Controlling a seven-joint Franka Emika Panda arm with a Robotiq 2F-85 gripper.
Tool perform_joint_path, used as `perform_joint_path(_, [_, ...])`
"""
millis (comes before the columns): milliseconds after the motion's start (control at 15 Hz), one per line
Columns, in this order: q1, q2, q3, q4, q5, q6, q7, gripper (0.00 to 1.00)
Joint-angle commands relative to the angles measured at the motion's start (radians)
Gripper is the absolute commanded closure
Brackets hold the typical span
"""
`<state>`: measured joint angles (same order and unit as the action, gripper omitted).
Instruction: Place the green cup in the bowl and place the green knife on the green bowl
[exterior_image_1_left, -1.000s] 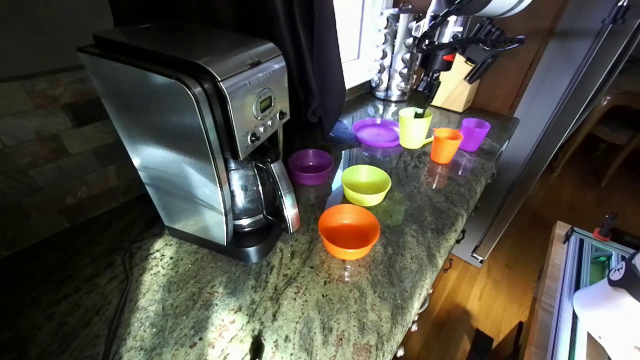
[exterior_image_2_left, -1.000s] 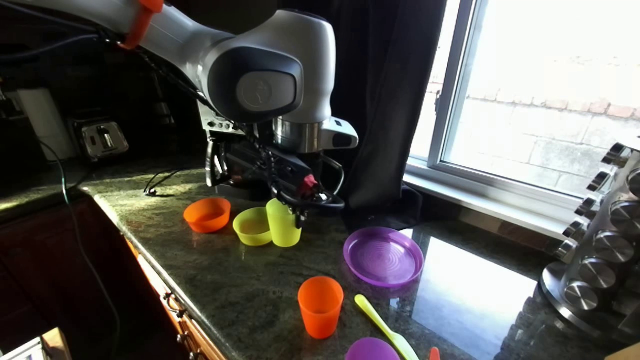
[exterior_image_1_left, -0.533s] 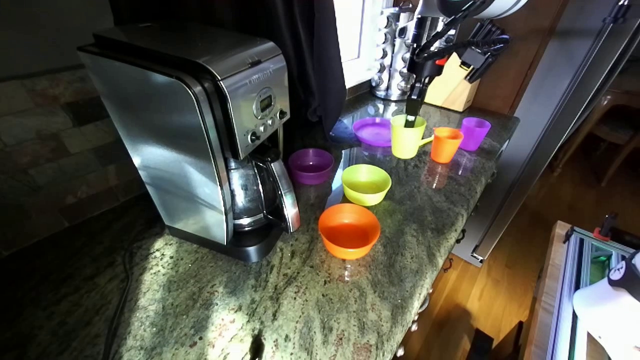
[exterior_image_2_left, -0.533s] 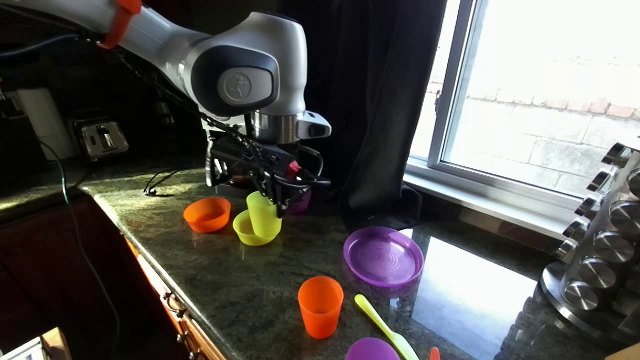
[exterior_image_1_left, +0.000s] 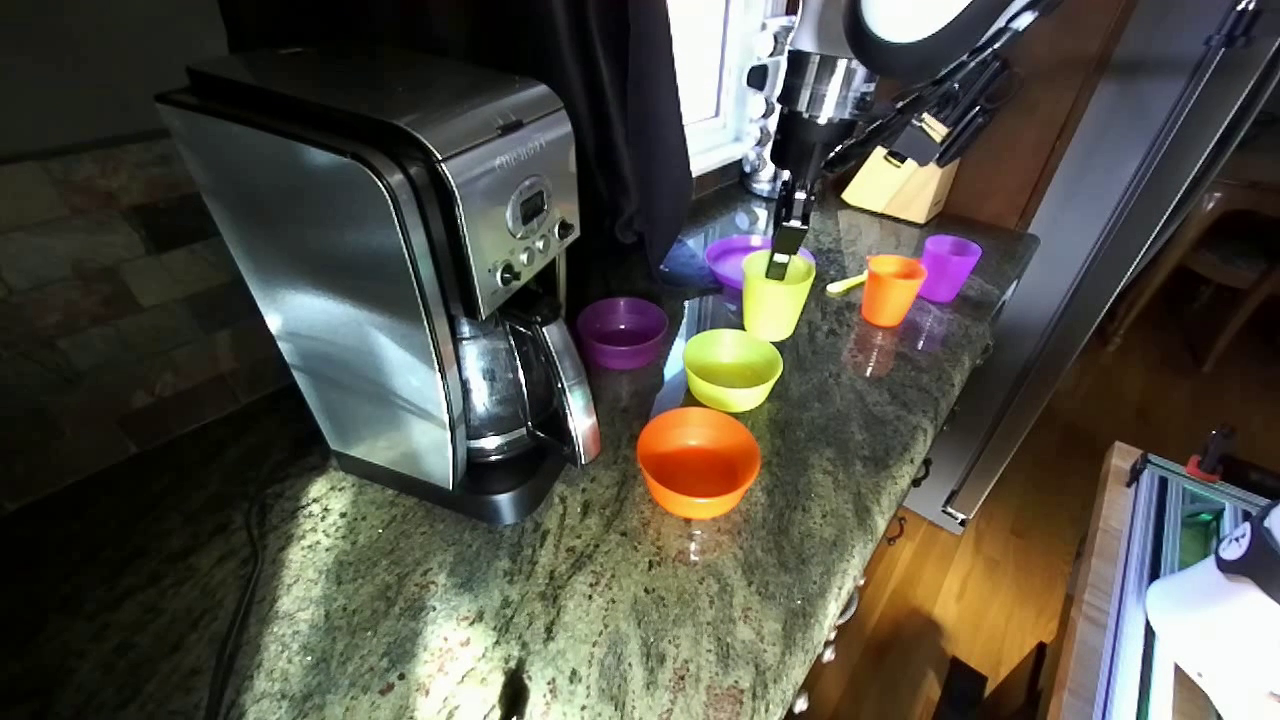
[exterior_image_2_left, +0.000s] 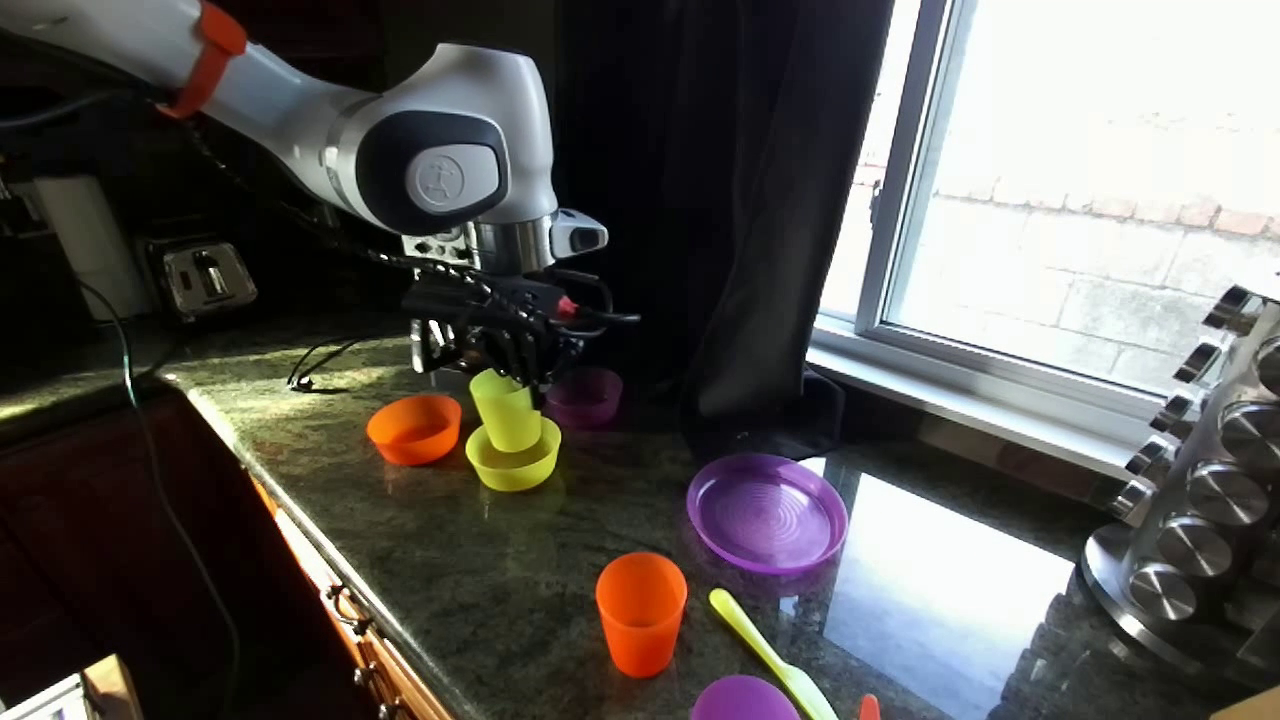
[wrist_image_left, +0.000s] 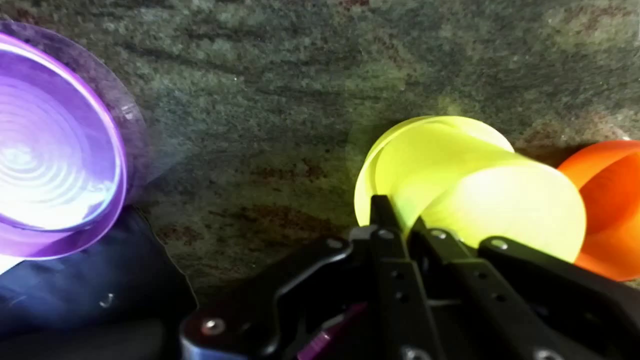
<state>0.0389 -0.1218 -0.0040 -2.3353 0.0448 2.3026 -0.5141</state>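
My gripper (exterior_image_1_left: 779, 262) is shut on the wall of the green cup (exterior_image_1_left: 776, 305), one finger inside it. The cup is tilted, mouth up. In an exterior view the cup (exterior_image_2_left: 506, 415) overlaps the green bowl (exterior_image_2_left: 512, 472), its bottom at the bowl's mouth. In an exterior view the bowl (exterior_image_1_left: 733, 388) is just in front of the cup's base; I cannot tell if they touch. In the wrist view the cup (wrist_image_left: 505, 210) covers most of the bowl (wrist_image_left: 366, 182), beyond the fingertips (wrist_image_left: 400, 214). The green knife (exterior_image_2_left: 768, 652) lies on the counter, partly behind the orange cup in an exterior view (exterior_image_1_left: 846, 284).
An orange bowl (exterior_image_1_left: 698, 497) stands close beside the green bowl. A purple bowl (exterior_image_1_left: 622, 353) is near the coffee maker (exterior_image_1_left: 330, 280). A purple plate (exterior_image_2_left: 768, 566), an orange cup (exterior_image_2_left: 641, 620) and a purple cup (exterior_image_1_left: 948, 270) stand along the counter. A spice rack (exterior_image_2_left: 1190, 500) is by the window.
My gripper has carried the green cup from near the purple plate across to the green bowl. The cup has become more tilted. The knife and other dishes have not moved.
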Motion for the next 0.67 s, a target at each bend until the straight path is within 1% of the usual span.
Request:
perform_joint_path(0, [0.018,0.026,0.007,-0.002,-0.011,0.036,-0.045,0.99])
perform_joint_path(133, [0.023,0.043,0.009,-0.002,-0.01,0.059,-0.068,0.99])
perform_joint_path(400, [0.027,0.084,0.013,-0.004,0.019,0.144,-0.138,0.99])
perform_joint_path(600, [0.026,0.113,0.021,0.002,0.027,0.15,-0.167,0.99])
